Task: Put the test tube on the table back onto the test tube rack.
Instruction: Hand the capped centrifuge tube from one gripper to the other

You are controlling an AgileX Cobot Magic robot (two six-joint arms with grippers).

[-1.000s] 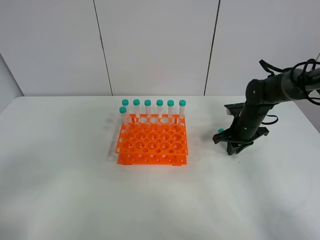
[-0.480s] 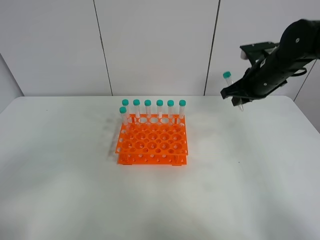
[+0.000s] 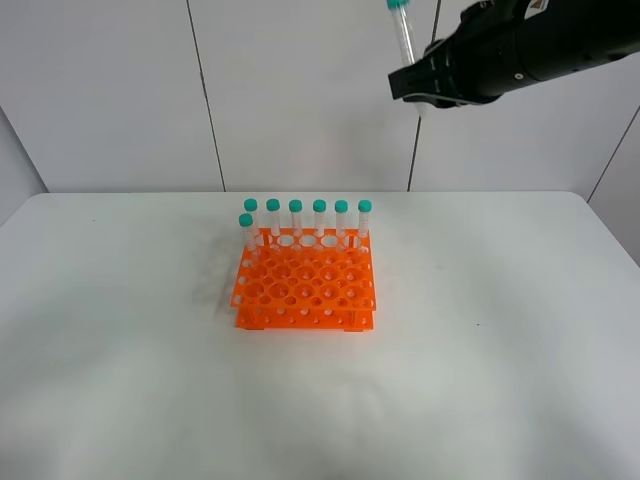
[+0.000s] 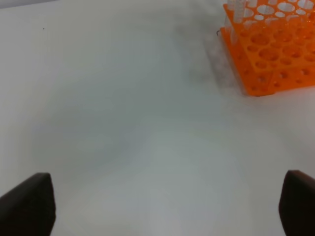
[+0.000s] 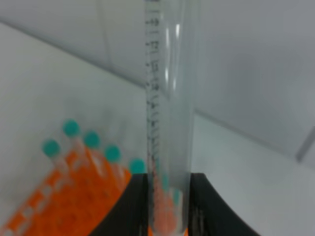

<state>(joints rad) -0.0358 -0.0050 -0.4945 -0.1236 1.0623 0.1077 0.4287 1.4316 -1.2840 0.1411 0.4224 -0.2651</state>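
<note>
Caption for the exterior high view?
Right pincer holds a teal-capped test tube high over the white table, orange test tube rack with seven tubes below.

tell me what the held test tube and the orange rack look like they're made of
Test tube: clear and glossy, probably plastic, though glass can't be ruled out; the background shows through it, with bright streaks and printed graduation marks down one side.
Test tube rack: opaque bright orange, likely moulded plastic with a smooth-looking finish; uniform colour and a regular grid of round holes.
</note>
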